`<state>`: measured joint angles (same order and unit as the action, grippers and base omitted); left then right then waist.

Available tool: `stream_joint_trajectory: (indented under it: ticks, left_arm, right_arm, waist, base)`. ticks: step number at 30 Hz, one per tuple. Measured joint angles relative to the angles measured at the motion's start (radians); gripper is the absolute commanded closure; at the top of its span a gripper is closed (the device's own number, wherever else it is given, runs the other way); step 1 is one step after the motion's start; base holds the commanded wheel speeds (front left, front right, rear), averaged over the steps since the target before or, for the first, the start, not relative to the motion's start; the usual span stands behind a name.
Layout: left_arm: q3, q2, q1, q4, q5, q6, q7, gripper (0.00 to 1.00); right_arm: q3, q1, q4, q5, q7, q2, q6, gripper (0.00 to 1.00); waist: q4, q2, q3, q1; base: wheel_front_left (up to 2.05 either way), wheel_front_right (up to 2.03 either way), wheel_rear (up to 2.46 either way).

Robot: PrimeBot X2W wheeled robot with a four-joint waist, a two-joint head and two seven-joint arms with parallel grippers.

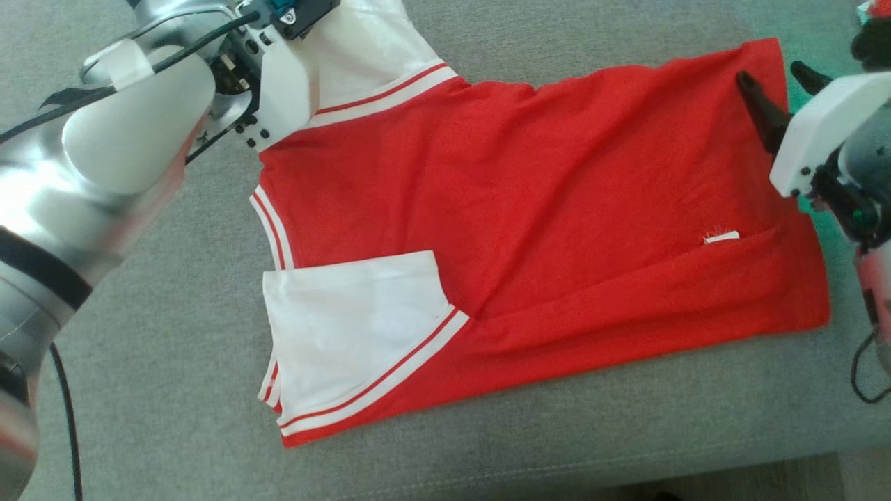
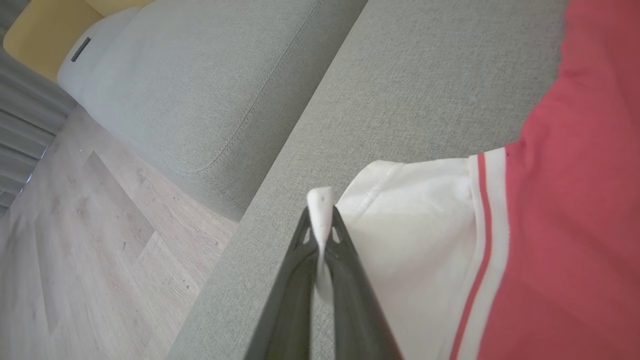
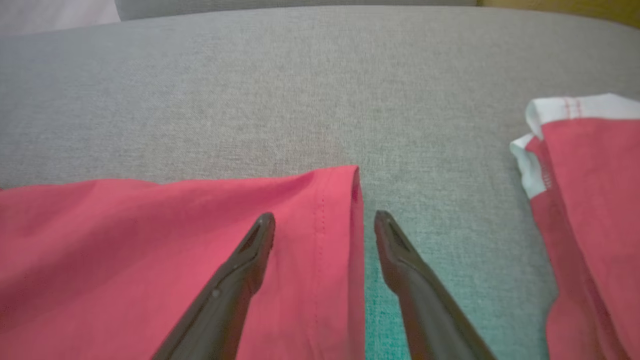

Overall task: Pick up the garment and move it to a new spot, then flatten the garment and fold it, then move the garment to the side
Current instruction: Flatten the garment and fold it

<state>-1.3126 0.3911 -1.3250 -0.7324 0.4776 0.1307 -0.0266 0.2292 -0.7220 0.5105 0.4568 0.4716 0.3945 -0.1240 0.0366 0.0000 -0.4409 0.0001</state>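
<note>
near sleeve (image 1: 348, 334): white with a red stripe along the seam where it joins the body; we see it folded in over the shirt's near edge, at the end on the robot's left.
shirt (image 1: 529, 209): red, lying flat on the grey cushion (image 1: 487, 445). We read its long axis as running left to right across the head view, neck end toward the robot's left and hem toward its right.
right gripper (image 3: 325, 222): fingers wide apart, holding nothing. It sits at the hem's far corner, one finger over red cloth and the other over bare cushion just beside the hem edge. We cannot tell whether the tips touch.
left gripper (image 2: 321, 220): fingers pinched together on the far sleeve's edge, with a fold of white cloth standing out past the tips.
far sleeve (image 2: 415, 215): white, spread out from the shirt's far left corner.
second red cloth (image 3: 590, 225): white-trimmed, on the cushion, apart from the hem.
floor (image 2: 100, 250): pale wood, beyond the cushion's edge.
</note>
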Motion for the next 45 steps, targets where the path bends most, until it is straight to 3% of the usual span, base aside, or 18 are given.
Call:
stream_joint_trajectory:
  ticks: [13, 14, 16, 18, 19, 25, 35, 39, 45]
  left_arm:
    - [0.0, 0.003, 0.0, 0.027, 0.0, -0.009, -0.003, 1.0]
    - [0.0, 0.004, 0.0, 0.027, 0.0, -0.009, -0.003, 1.0]
    - [0.0, 0.006, 0.0, 0.027, 0.0, -0.009, -0.003, 1.0]
    - [-0.001, 0.007, 0.0, 0.028, 0.0, -0.009, -0.003, 1.0]
    - [-0.001, 0.008, 0.0, 0.028, 0.0, -0.009, -0.006, 1.0]
    - [-0.001, 0.019, 0.0, 0.027, -0.027, -0.01, -0.056, 1.0]
    - [0.033, 0.04, -0.055, -0.001, -0.068, -0.073, -0.219, 1.0]
    - [0.073, 0.04, -0.072, 0.049, -0.073, -0.103, -0.223, 1.0]
    - [0.163, 0.047, 0.01, 0.185, -0.051, -0.104, -0.23, 1.0]
  right_arm:
    - [0.061, -0.145, 0.157, 0.113, 0.036, -0.001, 0.0, 0.0]
    - [0.065, -0.151, 0.167, 0.116, 0.026, 0.0, 0.0, 0.07]
    - [0.077, -0.159, 0.183, 0.124, 0.011, 0.004, 0.0, 0.41]
    - [0.09, -0.169, 0.198, 0.131, -0.002, 0.007, 0.0, 0.95]
    - [0.095, -0.174, 0.202, 0.133, -0.009, 0.008, 0.0, 1.0]
    - [0.112, -0.201, 0.236, 0.151, -0.087, 0.024, 0.0, 1.0]
    - [0.114, -0.258, 0.266, 0.198, -0.243, 0.062, 0.0, 1.0]
    - [0.118, -0.264, 0.269, 0.225, -0.271, 0.087, 0.0, 1.0]
    - [0.135, -0.227, 0.258, 0.279, -0.31, 0.107, 0.0, 1.0]
  waist:
    - [-0.026, 0.0, -0.012, 0.0]
    - [-0.028, 0.0, -0.013, 0.0]
    - [-0.03, 0.0, -0.014, 0.0]
    - [-0.032, 0.0, -0.014, 0.0]
    - [-0.032, 0.0, -0.014, 0.0]
    - [-0.032, 0.0, -0.013, 0.0]
    - [-0.027, 0.0, -0.01, 0.0]
    - [-0.034, 0.0, 0.001, 0.0]
    - [-0.047, 0.0, 0.033, 0.0]
  base:
    - [0.0, 0.0, 0.0]
    - [0.0, 0.0, 0.0]
    - [0.0, 0.0, 0.0]
    - [0.0, 0.0, 0.0]
    - [0.0, 0.0, 0.0]
    - [0.0, 0.0, 0.0]
    - [0.0, 0.0, 0.0]
    - [0.0, 0.0, 0.0]
    - [0.0, 0.0, 0.0]
